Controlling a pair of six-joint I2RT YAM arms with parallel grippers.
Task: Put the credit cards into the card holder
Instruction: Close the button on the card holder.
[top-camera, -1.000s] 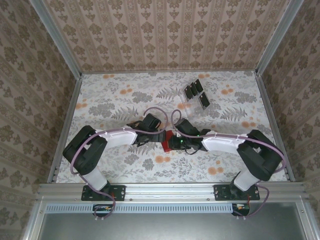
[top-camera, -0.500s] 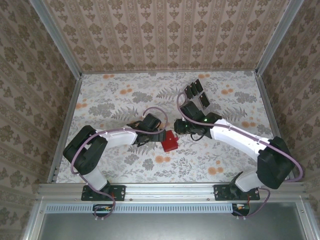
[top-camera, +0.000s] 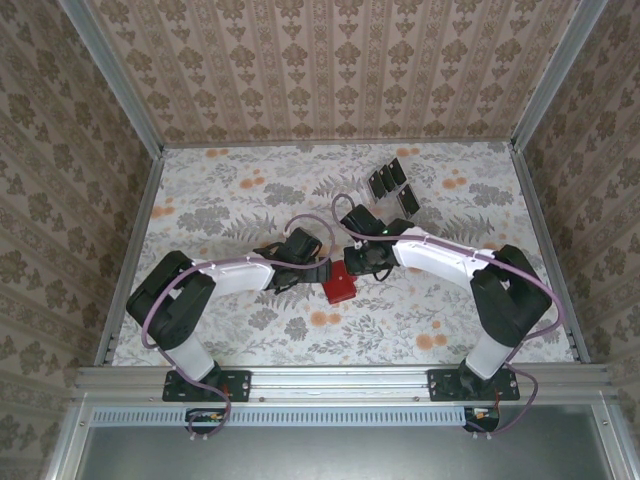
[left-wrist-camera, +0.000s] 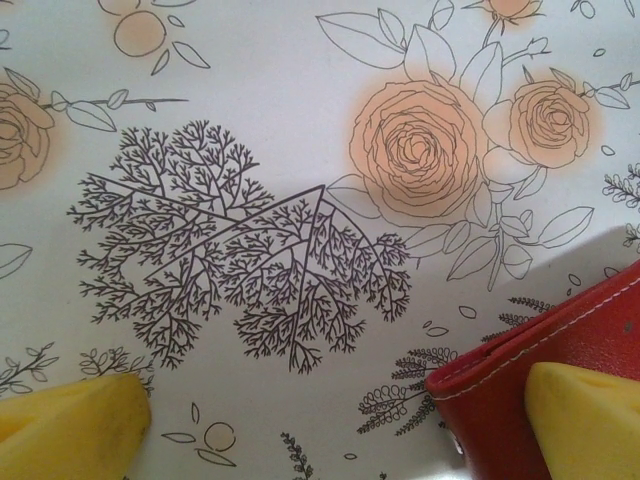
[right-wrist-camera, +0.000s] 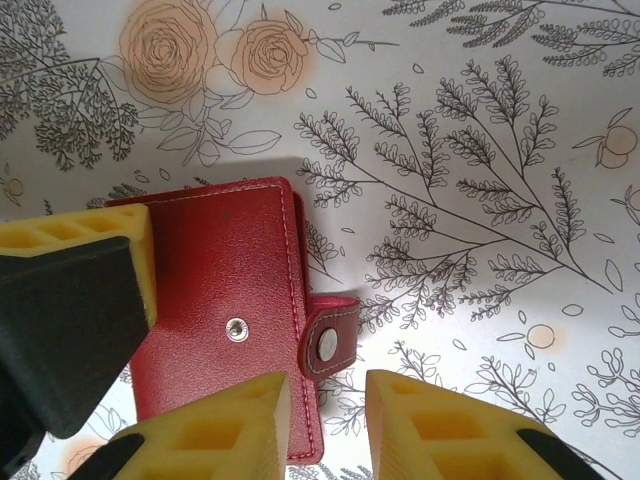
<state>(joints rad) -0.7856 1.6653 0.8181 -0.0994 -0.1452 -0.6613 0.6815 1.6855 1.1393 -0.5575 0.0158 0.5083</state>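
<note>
Folded red wallet (right-wrist-camera: 225, 320), grained and white-stitched, rounded snap tab jutting, lies flat on a floral table (right-wrist-camera: 500, 150). Left gripper (left-wrist-camera: 330, 430) gapes wide, one yellow finger (left-wrist-camera: 585, 420) over the wallet's corner; right gripper (right-wrist-camera: 328, 400), narrowly parted and empty, hovers above its tab edge.

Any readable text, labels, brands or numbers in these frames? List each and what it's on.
No text can be read anywhere.
The red card holder: plain leather with a snap stud, no lettering visible.
The black credit cards: too small in the top view to tell.
The floral table cover: printed flowers and leaves, no words.
</note>
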